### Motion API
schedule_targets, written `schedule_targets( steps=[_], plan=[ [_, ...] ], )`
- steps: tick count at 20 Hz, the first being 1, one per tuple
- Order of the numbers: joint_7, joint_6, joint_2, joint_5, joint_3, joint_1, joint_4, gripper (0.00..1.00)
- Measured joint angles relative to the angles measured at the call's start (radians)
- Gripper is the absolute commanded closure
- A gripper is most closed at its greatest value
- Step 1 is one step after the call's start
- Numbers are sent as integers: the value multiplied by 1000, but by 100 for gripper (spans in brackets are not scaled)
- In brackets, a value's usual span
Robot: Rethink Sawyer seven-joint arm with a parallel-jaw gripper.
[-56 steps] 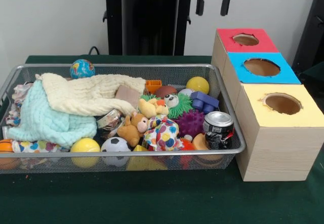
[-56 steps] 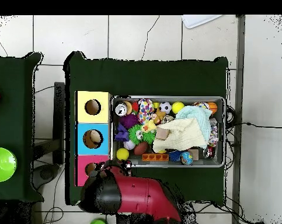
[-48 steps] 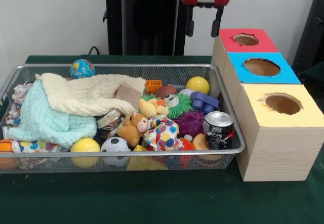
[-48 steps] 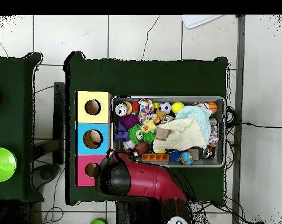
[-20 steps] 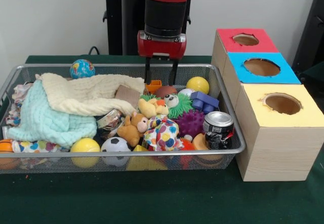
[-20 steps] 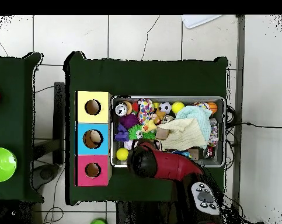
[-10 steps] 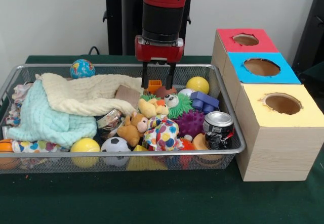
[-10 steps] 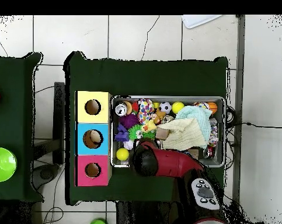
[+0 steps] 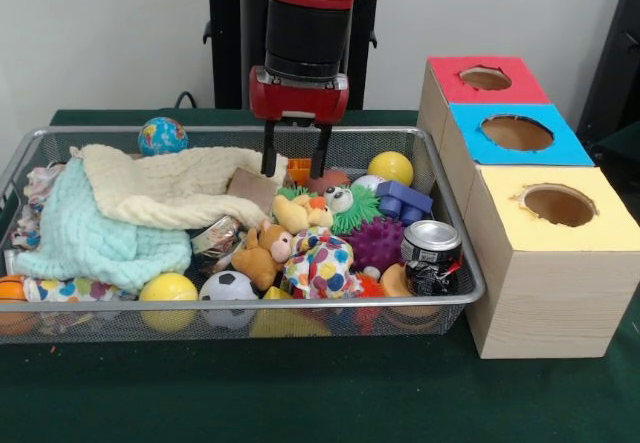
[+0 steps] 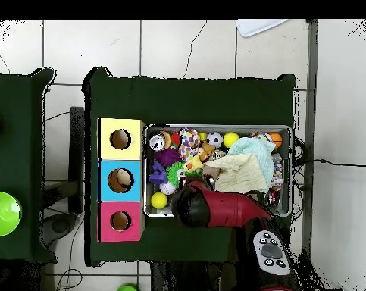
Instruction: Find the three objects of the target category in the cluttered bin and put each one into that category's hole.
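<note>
A cream cloth (image 9: 175, 188) covered the left of the wire bin (image 9: 455, 253). The end effector (image 9: 293, 159), prongs apart and empty, hung over the orange block (image 9: 303, 170). Descending, it could snag the cloth's edge. The three-hole box (image 9: 530, 203) stood right.

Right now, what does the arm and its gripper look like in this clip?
The arm is a thick round column, red at the top with a black band below it. It ends in a red, boxy gripper with two thin black jaws, set apart. In the overhead view a grey oval button panel sits on the red arm.
</note>
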Motion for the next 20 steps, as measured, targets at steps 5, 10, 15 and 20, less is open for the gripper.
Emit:
schedule_targets(
  steps=[5,10,15,20],
  plan=[
    [0,36,-13,-27,-1,0,-41,0],
    [0,85,-28,-73,-3,0,-93,0],
    [0,97,-29,-123,-3,0,-142,0],
    [0,97,-23,-187,-4,-7,-190,0]
  ],
)
